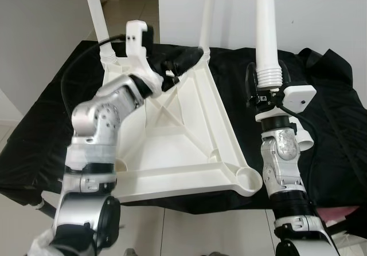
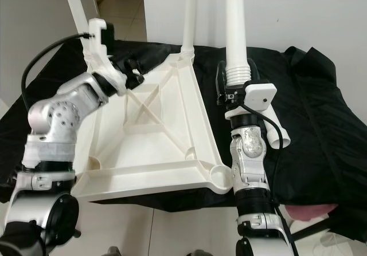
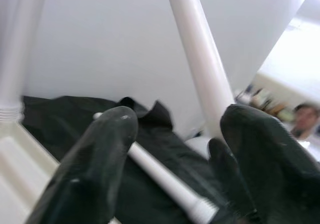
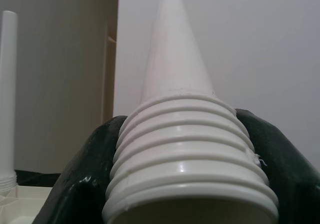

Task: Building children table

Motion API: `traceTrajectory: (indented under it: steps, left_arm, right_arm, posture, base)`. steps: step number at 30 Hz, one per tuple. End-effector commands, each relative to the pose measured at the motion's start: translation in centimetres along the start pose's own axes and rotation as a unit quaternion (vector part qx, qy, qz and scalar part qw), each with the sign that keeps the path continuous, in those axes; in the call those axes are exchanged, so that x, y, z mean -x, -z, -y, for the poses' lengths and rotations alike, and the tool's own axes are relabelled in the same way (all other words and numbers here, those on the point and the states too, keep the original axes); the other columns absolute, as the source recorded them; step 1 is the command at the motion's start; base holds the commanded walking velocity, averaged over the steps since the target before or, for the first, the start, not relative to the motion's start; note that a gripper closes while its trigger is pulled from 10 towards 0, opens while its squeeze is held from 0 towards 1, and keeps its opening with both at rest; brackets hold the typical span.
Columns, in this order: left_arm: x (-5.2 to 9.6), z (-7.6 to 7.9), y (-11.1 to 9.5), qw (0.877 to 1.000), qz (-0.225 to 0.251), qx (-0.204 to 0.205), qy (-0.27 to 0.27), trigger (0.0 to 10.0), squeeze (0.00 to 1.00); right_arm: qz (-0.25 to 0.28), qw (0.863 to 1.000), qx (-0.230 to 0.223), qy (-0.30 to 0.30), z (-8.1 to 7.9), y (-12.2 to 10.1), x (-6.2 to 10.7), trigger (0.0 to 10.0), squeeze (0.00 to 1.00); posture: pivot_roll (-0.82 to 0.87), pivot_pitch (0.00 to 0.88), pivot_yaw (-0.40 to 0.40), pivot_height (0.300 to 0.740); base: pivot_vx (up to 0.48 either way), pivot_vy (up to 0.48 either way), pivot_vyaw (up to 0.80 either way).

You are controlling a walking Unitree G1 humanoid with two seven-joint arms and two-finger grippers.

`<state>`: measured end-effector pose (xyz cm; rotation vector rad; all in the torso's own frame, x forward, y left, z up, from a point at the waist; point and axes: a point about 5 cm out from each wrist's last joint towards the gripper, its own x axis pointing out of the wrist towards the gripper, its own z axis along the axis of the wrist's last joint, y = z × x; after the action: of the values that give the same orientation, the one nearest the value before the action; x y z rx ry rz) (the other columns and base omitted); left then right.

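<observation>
The white moulded-plastic children's tabletop (image 2: 160, 136) lies upside down on a surface draped in black cloth (image 2: 321, 124), its ribbed underside facing up, with two long white tapered plastic legs already standing in the far corner sockets: one at the far left corner (image 1: 97, 15) and one at the far right corner (image 2: 190, 15). The right end effector (image 2: 234, 87) is closed on the ribbed threaded collar of a third white tapered plastic leg (image 2: 236, 27), holding it upright just beside the tabletop's right edge, over the cloth and not over any socket; the right wrist view shows the black fingers (image 4: 85, 184) wrapped on either side of the threads. The empty round socket at the near right corner (image 2: 221, 174) lies nearer the robot than the held leg. The left end effector (image 1: 172, 67) reaches in over the far part of the tabletop with its fingers spread apart and nothing between them. A fourth white leg lies on the cloth (image 3: 165, 179), seen between the left fingers. The main risk, as I judge it, is misalignment: the grip is on the threads themselves, so the leg may be carried to the socket tilted and cross-thread, or the fingers may block the collar from seating. The long leg could also swing and strike the standing leg nearby. The light tabletop overhangs the surface's front edge, so pressing down or twisting at that near corner could tip or slide it unless the left end effector steadies it.
</observation>
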<state>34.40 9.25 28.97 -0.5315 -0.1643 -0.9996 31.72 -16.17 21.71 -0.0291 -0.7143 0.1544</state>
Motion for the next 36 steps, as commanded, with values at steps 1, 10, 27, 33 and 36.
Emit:
traceTrajectory:
  steps: [1, 10, 27, 33, 36]
  left_arm:
    - [-0.3, 1.0, -0.7, 0.995, 0.016, 0.023, 0.095, 10.0, 1.0]
    - [-2.0, 1.1, 0.0, 0.988, -0.002, 0.08, 0.129, 10.0, 0.0]
    - [-4.6, 0.3, 0.1, 0.987, -0.034, 0.099, 0.12, 10.0, 0.0]
    - [-5.0, -0.9, -2.0, 0.992, -0.022, 0.092, 0.084, 10.0, 0.0]
    - [-5.2, -1.8, -3.5, 0.995, -0.016, 0.083, 0.044, 10.0, 0.0]
  right_arm:
    - [0.019, 1.0, -0.001, -0.02, -0.4, -0.7, -0.7, 10.0, 0.0]
    - [0.008, 0.996, -0.004, -0.085, -2.3, -0.4, -0.6, 10.0, 0.0]
    - [-0.021, 0.983, -0.011, -0.18, -5.0, 0.5, 1.4, 10.0, 0.0]
    - [-0.033, 0.98, -0.01, -0.195, -5.2, 0.8, 2.5, 10.0, 0.0]
    - [-0.036, 0.979, -0.005, -0.202, -5.1, 0.6, 3.3, 10.0, 0.0]
  posture:
    - [-0.05, 0.0, -0.009, 0.74]
    - [-0.06, 0.0, 0.011, 0.74]
    - [-0.08, 0.0, 0.036, 0.74]
    - [-0.08, 0.0, 0.05, 0.74]
    - [-0.09, 0.0, 0.064, 0.74]
  base:
    - [0.0, 0.0, 0.0]
    - [0.0, 0.0, 0.0]
    - [0.0, 0.0, 0.0]
    - [0.0, 0.0, 0.0]
    - [0.0, 0.0, 0.0]
